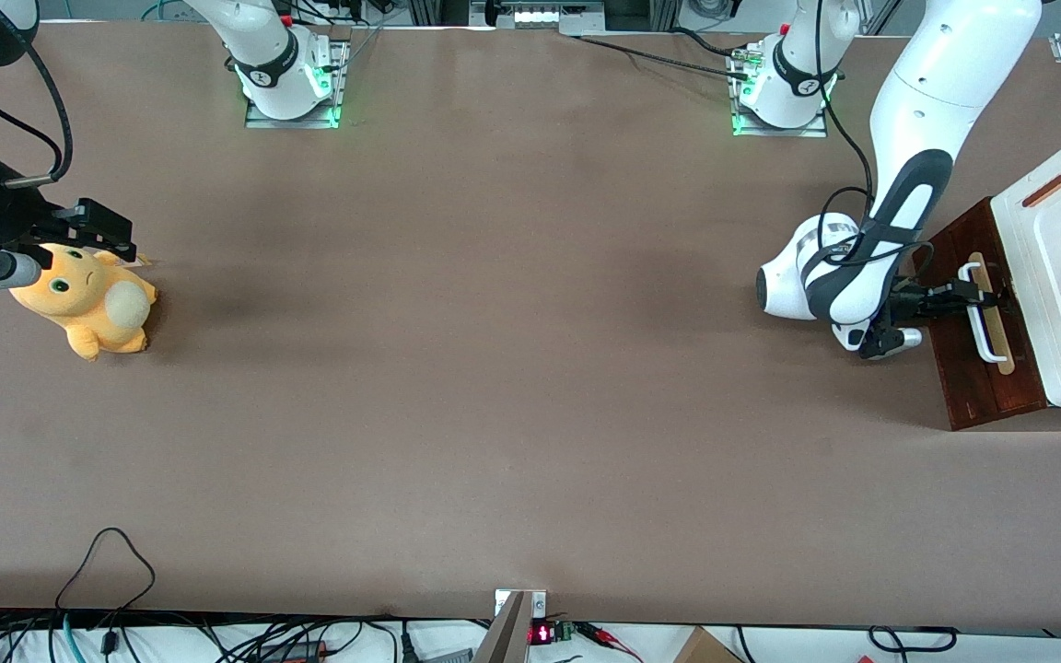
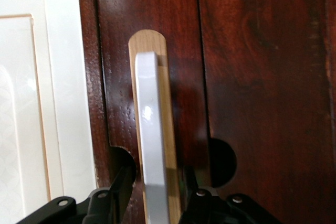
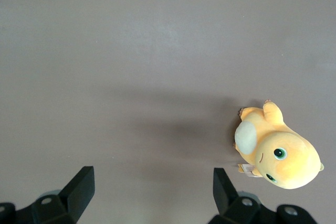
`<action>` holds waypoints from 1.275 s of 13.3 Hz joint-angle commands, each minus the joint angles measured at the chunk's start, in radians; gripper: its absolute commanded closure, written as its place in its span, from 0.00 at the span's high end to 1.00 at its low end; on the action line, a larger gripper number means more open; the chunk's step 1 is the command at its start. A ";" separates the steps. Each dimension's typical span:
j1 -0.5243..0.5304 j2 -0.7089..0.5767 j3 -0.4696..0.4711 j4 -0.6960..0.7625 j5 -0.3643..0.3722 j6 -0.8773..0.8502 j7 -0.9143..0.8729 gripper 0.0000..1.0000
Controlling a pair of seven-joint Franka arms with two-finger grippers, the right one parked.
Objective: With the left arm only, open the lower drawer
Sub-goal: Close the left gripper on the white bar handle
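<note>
Left wrist view | gripper (image 2: pixel 155 199) straddles handle (image 2: pixel 151 140) — lower drawer (image 2: pixel 252 77)

Setting: robotics laboratory.
Evidence, mounts: arm bases (image 1: pixel 289 81) bolted on metal plates with green indicator lights.
Evidence, surface (image 1: pixel 494 368): one broad brown work area.
Evidence, wiring: loose cables (image 1: pixel 107 589) and electronics along the near edge.
</note>
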 commanded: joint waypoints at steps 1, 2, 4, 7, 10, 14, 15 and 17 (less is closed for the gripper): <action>0.004 0.009 0.005 0.013 0.026 -0.010 0.003 0.45; 0.004 0.009 0.005 0.013 0.026 -0.010 0.003 0.44; 0.004 0.009 0.005 0.013 0.024 -0.010 0.003 0.43; -0.004 0.009 0.005 0.013 0.024 -0.010 0.003 0.43; -0.005 0.009 0.005 0.013 0.024 -0.010 0.003 0.43; -0.005 0.009 0.005 0.015 0.026 -0.007 0.006 0.38; -0.005 0.009 0.005 0.015 0.026 -0.005 0.007 0.37; -0.004 0.011 0.005 0.015 0.026 -0.004 0.007 0.33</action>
